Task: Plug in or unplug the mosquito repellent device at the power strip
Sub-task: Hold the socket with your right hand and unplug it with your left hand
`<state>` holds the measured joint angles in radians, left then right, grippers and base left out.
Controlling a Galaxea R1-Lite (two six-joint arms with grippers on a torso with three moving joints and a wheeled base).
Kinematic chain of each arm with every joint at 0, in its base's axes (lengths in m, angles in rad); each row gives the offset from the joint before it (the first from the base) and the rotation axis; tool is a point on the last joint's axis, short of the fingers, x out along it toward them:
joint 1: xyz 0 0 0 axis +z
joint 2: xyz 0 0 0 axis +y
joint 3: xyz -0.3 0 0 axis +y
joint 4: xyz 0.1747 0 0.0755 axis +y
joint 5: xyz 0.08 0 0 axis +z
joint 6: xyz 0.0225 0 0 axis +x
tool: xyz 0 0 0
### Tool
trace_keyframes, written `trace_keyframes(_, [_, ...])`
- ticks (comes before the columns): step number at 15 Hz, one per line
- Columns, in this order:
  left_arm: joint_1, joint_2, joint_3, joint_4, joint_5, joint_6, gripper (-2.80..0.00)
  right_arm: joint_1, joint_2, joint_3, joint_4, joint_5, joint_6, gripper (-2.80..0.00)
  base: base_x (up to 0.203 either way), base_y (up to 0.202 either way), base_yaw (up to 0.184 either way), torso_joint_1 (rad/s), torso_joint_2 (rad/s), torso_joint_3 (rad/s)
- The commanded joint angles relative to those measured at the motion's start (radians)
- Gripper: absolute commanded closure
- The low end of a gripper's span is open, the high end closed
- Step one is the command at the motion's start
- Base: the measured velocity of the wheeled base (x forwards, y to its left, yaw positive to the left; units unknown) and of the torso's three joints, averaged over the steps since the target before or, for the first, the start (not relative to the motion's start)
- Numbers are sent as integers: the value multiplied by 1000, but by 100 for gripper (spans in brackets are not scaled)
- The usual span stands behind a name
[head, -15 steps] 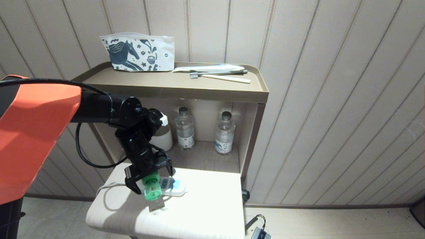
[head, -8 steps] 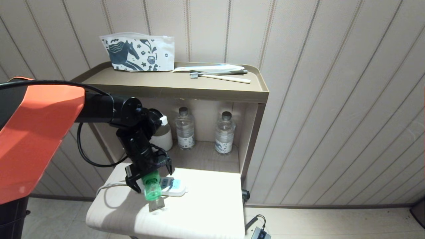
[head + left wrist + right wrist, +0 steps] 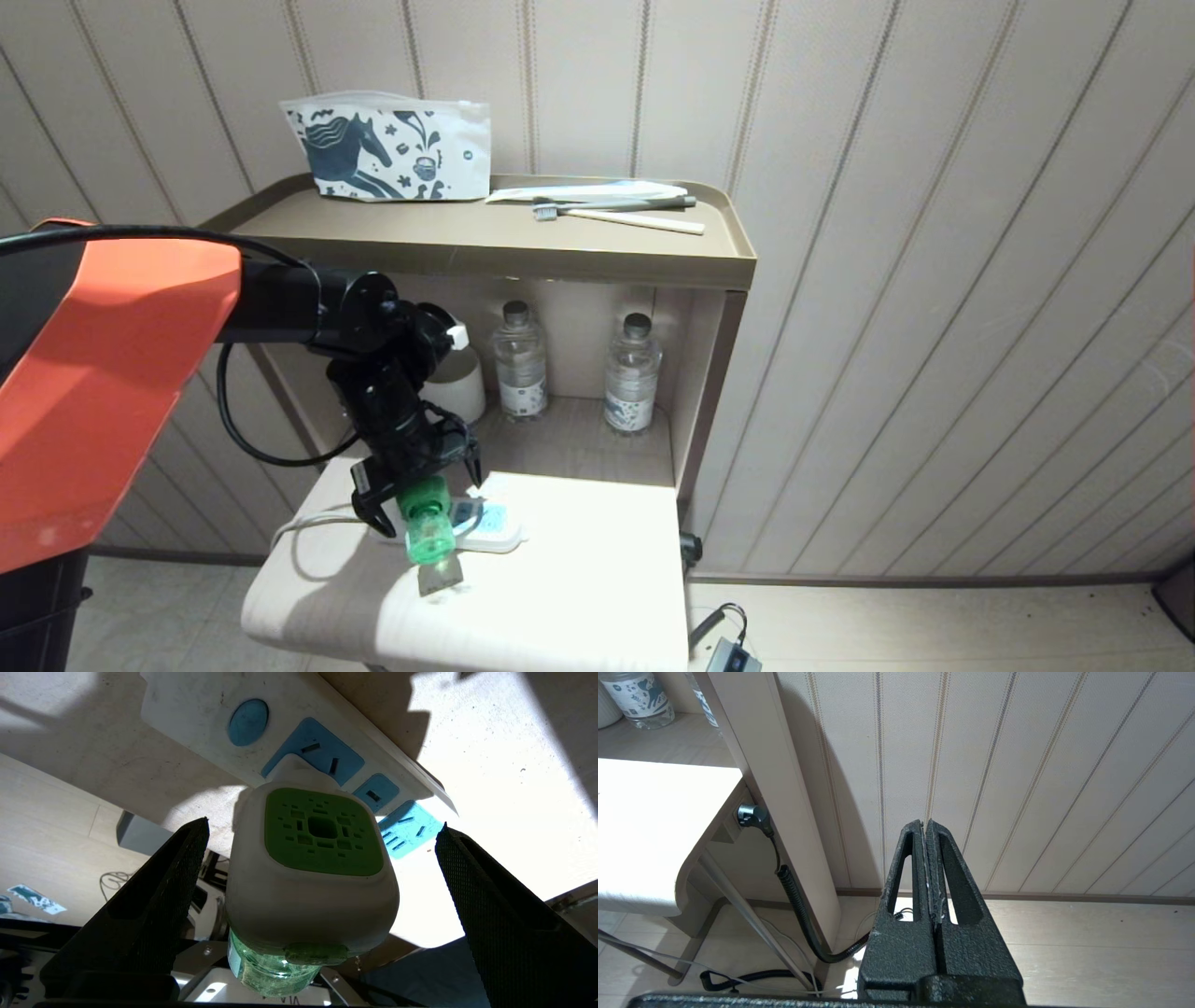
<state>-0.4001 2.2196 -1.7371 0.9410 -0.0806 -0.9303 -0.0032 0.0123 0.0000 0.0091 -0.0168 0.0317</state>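
Small plug-in mosquito repellent device, white plastic body, green vented top, translucent green bottle: seated in a light-blue socket of the long white plastic power strip, bottle end sticking out toward the camera in the head view. In the head view the device is near the middle of the pale cream counter, the strip runs off toward 3 o'clock from it, and the whitish cord leaves at 9 o'clock.

Left tool straddles the device, both black textured fingers spread wide, clear gaps either side, touching nothing. Device looks plugged in; cannot tell if the prongs are fully home. If plugging in: insertion looks done, only pulling the arm away is left. If unplugging: grasp not made yet, so closing on the body and pulling out are all left.

Outward: two clear water bottles in the brown shelf niche at 12 o'clock, horse-print pouch and toothbrushes on the shelf top. Right tool pressed together, holding nothing, parked off to the side over the floor by the panelled wall.
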Motion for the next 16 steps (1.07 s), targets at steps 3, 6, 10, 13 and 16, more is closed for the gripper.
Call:
trace_keyframes(3, [1,-1,-1,7,1,-5,0,0,1,0,0,0,1,0,0,0,0,0,0,0])
trace_keyframes(6, [1,11,0,8,0,-5,0,0,1,0,0,0,1,0,0,0,0,0,0,0])
trace_keyframes(10, [-2,-3,54,3,-4,-6,0,0,1,0,0,0,1,0,0,0,0,0,0,0])
trace_keyframes(13, [-5,-25,108,-2,-7,-22,0,0,1,0,0,0,1,0,0,0,0,0,0,0])
trace_keyframes(16, [-7,-46,136,-3,-7,-33,0,0,1,0,0,0,0,0,0,0,0,0,0,0])
